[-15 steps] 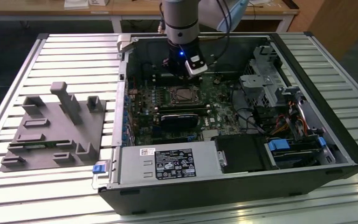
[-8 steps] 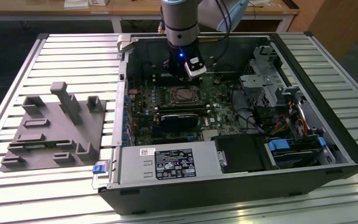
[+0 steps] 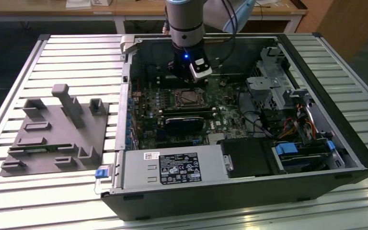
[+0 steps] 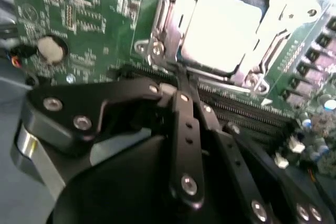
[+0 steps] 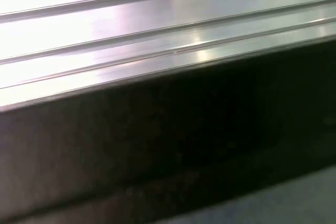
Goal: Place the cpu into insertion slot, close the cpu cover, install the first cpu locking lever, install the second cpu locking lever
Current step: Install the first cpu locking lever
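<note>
Just beyond the gripper (image 4: 181, 90), the cpu (image 4: 223, 30) under its cover (image 4: 163, 35).

The exterior view looks down from high on the open computer case (image 3: 235, 191) (second wrist view close over its motherboard (image 4: 89, 19)).

1. We see an open black computer case (image 3: 312, 184) lying on a ribbed aluminium table (image 3: 75, 52).
2. We see a grey fixture plate (image 3: 56, 139) with upright blocks on the table, at the exterior view's left of the case and apart from it.
3. We see a silver power supply box (image 3: 171, 167) with a label in the case's near corner.
4. We see a blue latch (image 3: 103, 173) at the case's edge.
5. We see a round coin cell battery (image 4: 51, 49) on the green motherboard (image 4: 94, 19) in the second wrist view.
</note>
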{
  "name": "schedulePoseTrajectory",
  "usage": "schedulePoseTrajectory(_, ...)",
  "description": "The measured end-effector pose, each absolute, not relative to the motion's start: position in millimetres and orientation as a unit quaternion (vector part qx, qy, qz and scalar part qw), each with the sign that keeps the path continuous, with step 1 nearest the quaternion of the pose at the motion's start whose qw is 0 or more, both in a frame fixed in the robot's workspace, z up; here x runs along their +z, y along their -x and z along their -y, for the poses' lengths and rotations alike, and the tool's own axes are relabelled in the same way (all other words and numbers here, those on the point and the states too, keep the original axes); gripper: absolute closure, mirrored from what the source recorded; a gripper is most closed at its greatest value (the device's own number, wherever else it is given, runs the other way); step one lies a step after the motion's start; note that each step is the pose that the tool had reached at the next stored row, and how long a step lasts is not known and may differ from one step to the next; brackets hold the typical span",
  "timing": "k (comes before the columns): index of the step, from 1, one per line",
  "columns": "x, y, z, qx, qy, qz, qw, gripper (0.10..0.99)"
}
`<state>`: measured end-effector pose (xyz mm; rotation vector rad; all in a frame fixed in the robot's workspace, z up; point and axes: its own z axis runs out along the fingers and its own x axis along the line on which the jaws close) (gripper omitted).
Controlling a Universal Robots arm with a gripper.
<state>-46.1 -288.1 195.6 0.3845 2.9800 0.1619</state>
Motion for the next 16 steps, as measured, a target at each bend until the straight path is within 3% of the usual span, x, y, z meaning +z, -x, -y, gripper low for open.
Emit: schedulePoseTrajectory(16, 218.7, 46.2, 288.3, 0.053, -0.127, -0.988, 0.066, 0.98)
